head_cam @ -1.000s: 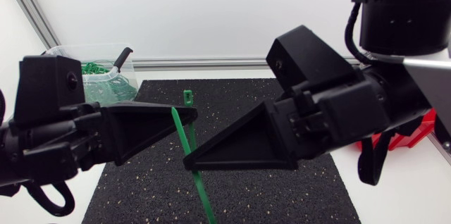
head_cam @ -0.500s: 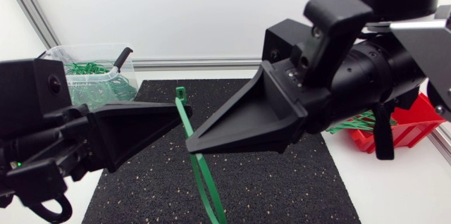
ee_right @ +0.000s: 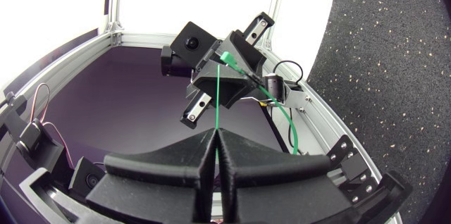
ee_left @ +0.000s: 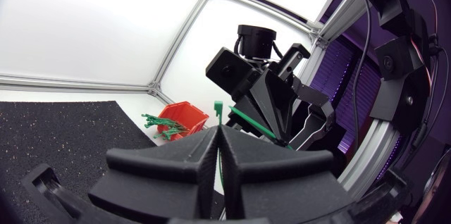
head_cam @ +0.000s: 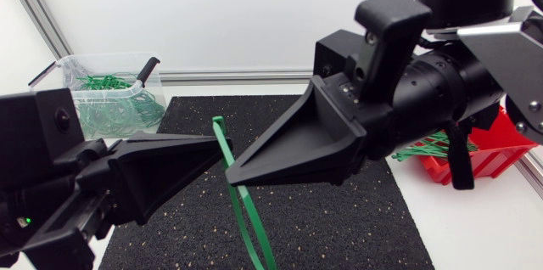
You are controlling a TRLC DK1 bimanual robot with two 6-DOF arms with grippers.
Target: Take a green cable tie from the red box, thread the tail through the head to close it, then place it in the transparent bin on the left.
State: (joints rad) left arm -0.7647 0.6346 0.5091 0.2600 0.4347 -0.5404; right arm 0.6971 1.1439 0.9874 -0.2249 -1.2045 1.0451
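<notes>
Left gripper (head_cam: 226, 143) and right gripper (head_cam: 232, 172) both clamp the cable tie (head_cam: 221, 134); square the tail to the head (ee_left: 218, 107) before pushing through.

L arm (head_cam: 51, 177) & R arm (head_cam: 424, 83) matte blk, wedge fingers (head_cam: 297, 147), cable loop (head_cam: 458, 160).

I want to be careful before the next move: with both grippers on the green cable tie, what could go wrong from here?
1. The left gripper and the right gripper are both shut on the green cable tie, which is bent in the air above the black mat. If one grip slips, it may spring out and fall.
2. Their tips stand very close together in the head view, so a small misalignment could make them collide.
</notes>
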